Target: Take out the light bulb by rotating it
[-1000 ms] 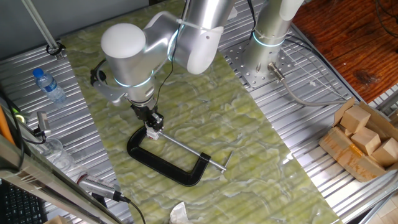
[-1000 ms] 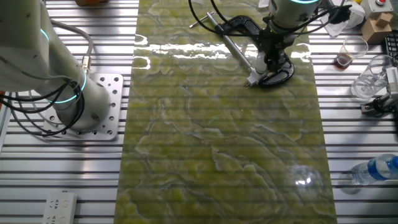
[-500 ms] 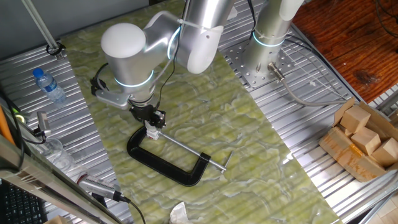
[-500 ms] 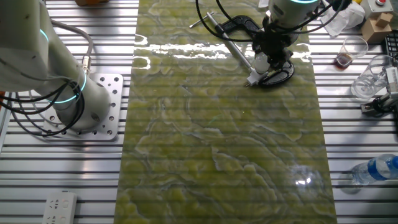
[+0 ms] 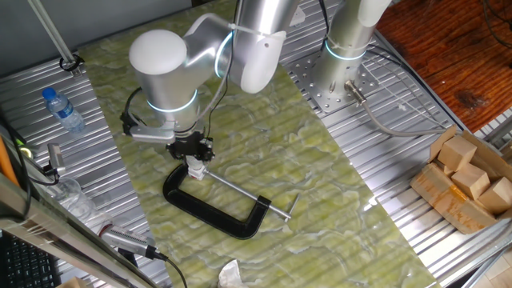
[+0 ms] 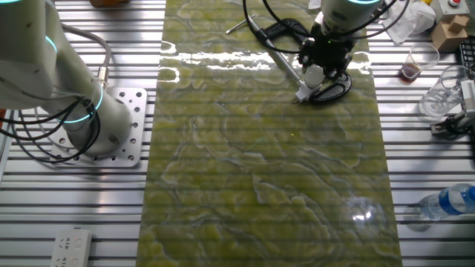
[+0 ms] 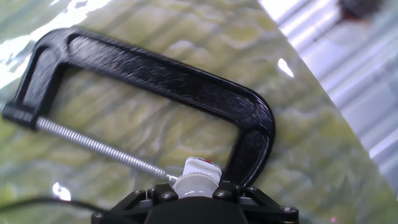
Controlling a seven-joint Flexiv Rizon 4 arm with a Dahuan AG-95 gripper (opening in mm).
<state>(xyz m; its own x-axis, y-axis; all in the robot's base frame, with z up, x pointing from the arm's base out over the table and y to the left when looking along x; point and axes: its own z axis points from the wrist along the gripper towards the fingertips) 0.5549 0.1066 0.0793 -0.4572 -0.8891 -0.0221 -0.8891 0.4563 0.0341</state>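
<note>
The light bulb [image 7: 194, 185] is a small frosted white globe. It sits neck-first in a boxy white socket fitting [image 7: 201, 165] held between the screw and jaw of a black C-clamp [image 7: 155, 71] lying flat on the green mat. My gripper [image 7: 196, 191] is shut on the bulb, with one black finger on each side. In one fixed view the gripper [image 5: 194, 154] points down at the bulb [image 5: 194, 166] at the clamp's [image 5: 210, 210] upper left end. In the other fixed view the gripper [image 6: 320, 64] covers most of the bulb [image 6: 313, 75].
A water bottle [image 5: 62, 110] and a clear cup lie on the metal table left of the mat. A cardboard box of wooden blocks [image 5: 467, 181] stands at the right. A crumpled white paper scrap [image 5: 230, 274] lies at the mat's near edge. A second arm's base [image 6: 111, 126] is bolted beside the mat.
My hand has turned about its own axis while staying over the bulb; the wrist body and cable have swung round. The clamp and socket have not moved.
</note>
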